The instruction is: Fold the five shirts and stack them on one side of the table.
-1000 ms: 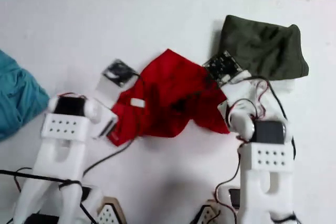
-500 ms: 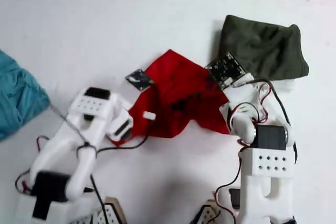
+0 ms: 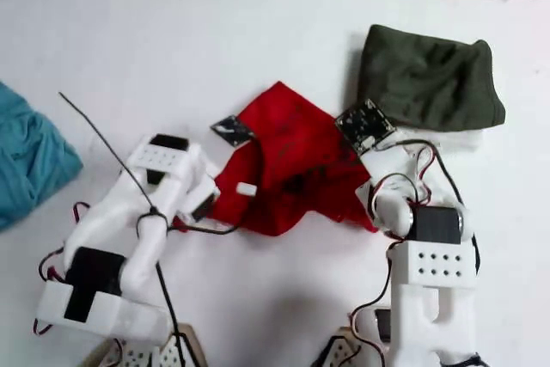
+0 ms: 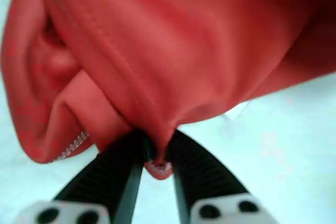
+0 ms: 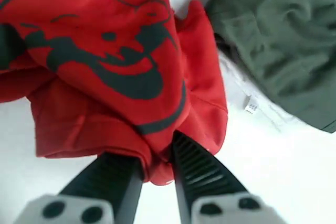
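Observation:
A red shirt [image 3: 288, 165] with a black print lies bunched at the table's middle, between the two arms. My left gripper [image 4: 155, 157] is shut on a hem of the red shirt [image 4: 173, 51], at the shirt's left end [image 3: 225, 199]. My right gripper [image 5: 156, 167] is shut on the edge of the red shirt [image 5: 105, 72] at its right end [image 3: 365, 204]. A folded dark green shirt [image 3: 430, 79] lies at the back right, on something white; it also appears in the right wrist view [image 5: 278, 40]. A teal shirt [image 3: 30, 161] lies crumpled at the left edge.
The white table [image 3: 172, 49] has open room at the back left and along the front between the arm bases. Cables run over the right arm [image 3: 421, 161] and trail from the left arm [image 3: 103, 139].
The left arm swung right and forward, dragging the shirt's left end toward the middle so the cloth bunched narrower. The right arm has barely moved.

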`<state>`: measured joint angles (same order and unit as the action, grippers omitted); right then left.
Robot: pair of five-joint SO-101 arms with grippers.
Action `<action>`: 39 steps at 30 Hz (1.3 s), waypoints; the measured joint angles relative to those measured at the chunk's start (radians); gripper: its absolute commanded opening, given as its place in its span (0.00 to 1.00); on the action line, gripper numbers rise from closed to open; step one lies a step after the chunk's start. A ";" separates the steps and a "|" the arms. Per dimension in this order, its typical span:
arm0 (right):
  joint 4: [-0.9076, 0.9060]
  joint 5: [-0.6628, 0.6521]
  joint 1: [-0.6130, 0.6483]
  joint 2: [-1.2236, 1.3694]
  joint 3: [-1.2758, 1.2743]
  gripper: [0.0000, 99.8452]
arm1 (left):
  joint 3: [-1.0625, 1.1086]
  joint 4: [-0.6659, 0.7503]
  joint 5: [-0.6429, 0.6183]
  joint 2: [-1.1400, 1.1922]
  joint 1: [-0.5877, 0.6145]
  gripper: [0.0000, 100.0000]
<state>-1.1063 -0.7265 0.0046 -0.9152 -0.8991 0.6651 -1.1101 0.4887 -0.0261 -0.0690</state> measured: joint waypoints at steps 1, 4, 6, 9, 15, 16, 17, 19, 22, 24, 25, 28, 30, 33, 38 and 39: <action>0.009 0.000 0.000 -0.003 -0.017 0.02 | -0.015 0.000 0.000 0.000 0.003 0.03; 0.057 0.002 0.000 -0.009 -0.074 0.02 | -0.094 -0.026 -0.005 0.000 0.028 0.03; 0.091 0.002 -0.012 -0.009 -0.107 0.02 | -0.170 -0.069 -0.020 0.000 0.057 0.03; 0.155 0.002 -0.068 -0.009 -0.144 0.02 | -0.310 -0.157 -0.023 0.002 0.103 0.03; 0.249 0.002 -0.169 -0.009 -0.216 0.02 | -0.494 -0.311 -0.025 0.002 0.132 0.03; 0.252 0.002 -0.180 -0.009 -0.226 0.02 | -0.508 -0.341 -0.028 0.002 0.130 0.03; 0.252 0.002 -0.187 -0.009 -0.229 0.02 | -0.516 -0.368 -0.028 0.002 0.129 0.03; 0.252 0.002 -0.204 -0.009 -0.232 0.02 | -0.522 -0.431 -0.028 0.002 0.129 0.03; 0.249 0.002 -0.227 -0.009 -0.232 0.02 | -0.540 -0.531 -0.028 0.002 0.126 0.03; 0.226 0.002 -0.235 -0.032 -0.232 0.02 | -0.563 -0.601 -0.028 0.002 0.126 0.03; 0.204 0.002 -0.235 -0.054 -0.232 0.02 | -0.574 -0.628 -0.028 0.002 0.126 0.03; 0.115 0.002 -0.235 -0.150 -0.232 0.02 | -0.575 -0.649 -0.028 0.002 0.126 0.03; 0.043 0.002 -0.235 -0.241 -0.232 0.02 | -0.565 -0.655 -0.028 0.002 0.126 0.03; -0.075 0.000 -0.235 -0.408 -0.232 0.02 | -0.505 -0.657 -0.028 0.002 0.126 0.03; -0.224 0.000 -0.235 -0.677 -0.238 0.02 | -0.402 -0.657 -0.028 0.002 0.127 0.03; -0.239 0.000 -0.235 -0.712 -0.244 0.02 | -0.390 -0.657 -0.028 0.002 0.127 0.03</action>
<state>-1.3456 -0.7265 -0.2302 -1.6272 -1.1431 0.2754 -1.7668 0.4611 -0.0245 0.0583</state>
